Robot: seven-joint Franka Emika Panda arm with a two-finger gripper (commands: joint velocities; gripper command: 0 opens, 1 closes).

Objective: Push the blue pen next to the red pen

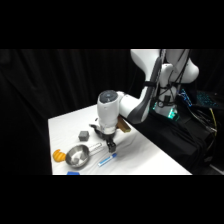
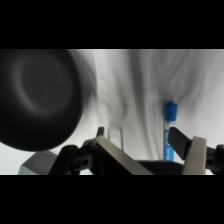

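One slim light-blue plastic pen, lower centre on the white surface beside the steel bowl; light, rigid, roll-prone, best pushed mid-barrel; tool open, empty, just above.

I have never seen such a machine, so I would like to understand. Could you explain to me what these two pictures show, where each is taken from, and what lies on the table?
The white machine is a robot arm; its gripper comes down over a white table. The side view is taken from a fixed camera beside the table. The wrist view is taken from a camera on the arm itself, looking past the gripper at the table.

On the table lie a steel bowl, a black bowl, a grey block, an orange thing, a flat blue piece and a blue pen. In the wrist view the black bowl appears and the pen lies beside one finger. The fingers stand apart and hold nothing. No red pen is visible.
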